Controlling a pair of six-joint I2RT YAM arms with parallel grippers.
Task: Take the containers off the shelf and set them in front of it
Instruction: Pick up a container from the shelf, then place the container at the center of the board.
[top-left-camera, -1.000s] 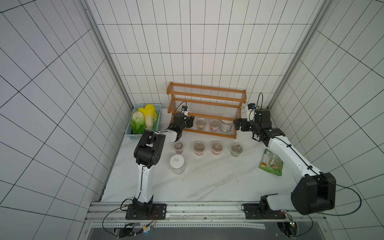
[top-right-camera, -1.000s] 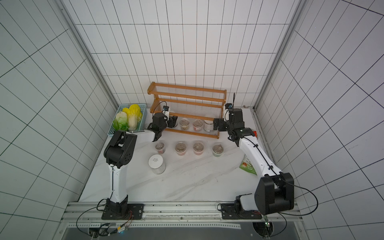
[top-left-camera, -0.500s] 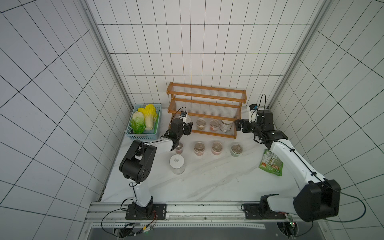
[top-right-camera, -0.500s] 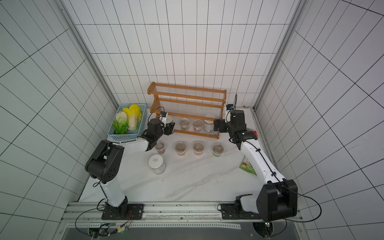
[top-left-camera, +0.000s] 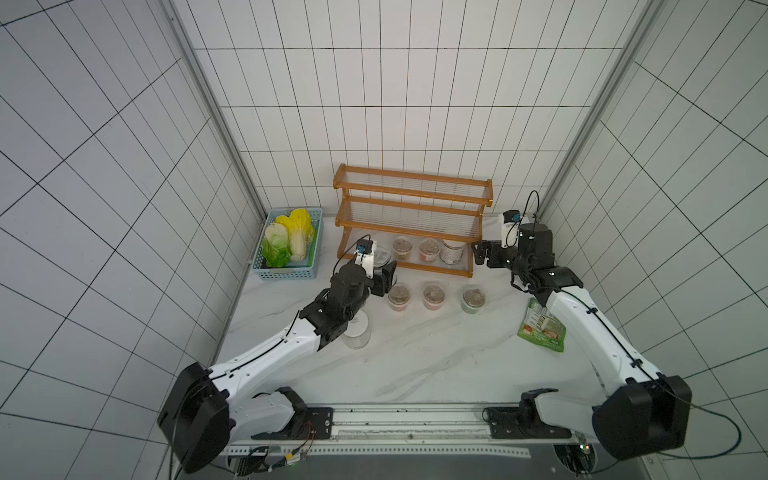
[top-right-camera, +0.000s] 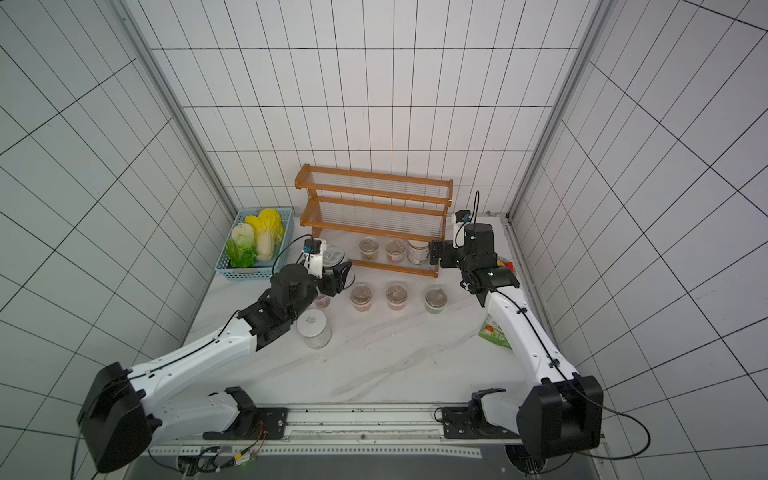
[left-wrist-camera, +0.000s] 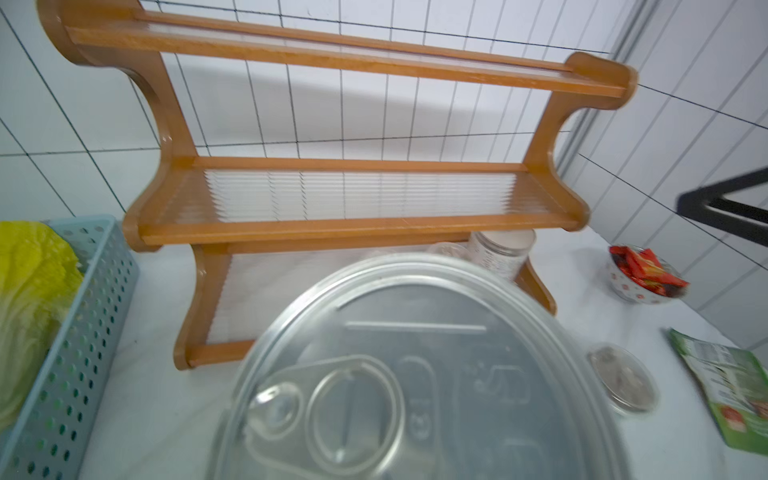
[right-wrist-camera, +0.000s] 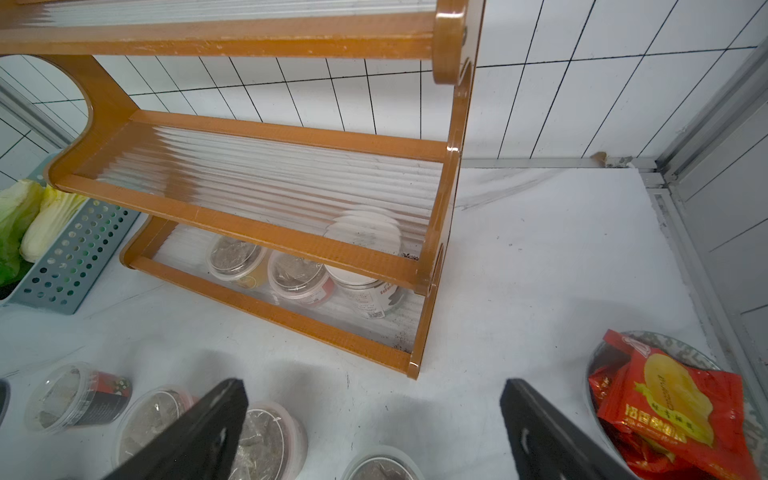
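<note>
at the shelf's (top-left-camera: 409, 208) lower left end, our left gripper (top-left-camera: 384, 272) holds the silver tin (left-wrist-camera: 415, 365) just in front of the bottom tier; next we lower it onto the worktop (top-left-camera: 415, 353) beside the cups (top-left-camera: 433, 294). our right gripper (right-wrist-camera: 372, 388) gapes wide near the white-lidded jar (top-left-camera: 452, 250), not yet taken off the shelf.

Chinese print on red packet (right-wrist-camera: 660, 399), unreadable

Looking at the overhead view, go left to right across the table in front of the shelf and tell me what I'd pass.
White-lidded jar → red cup → next red cup → green cup → green snack bag.
</note>
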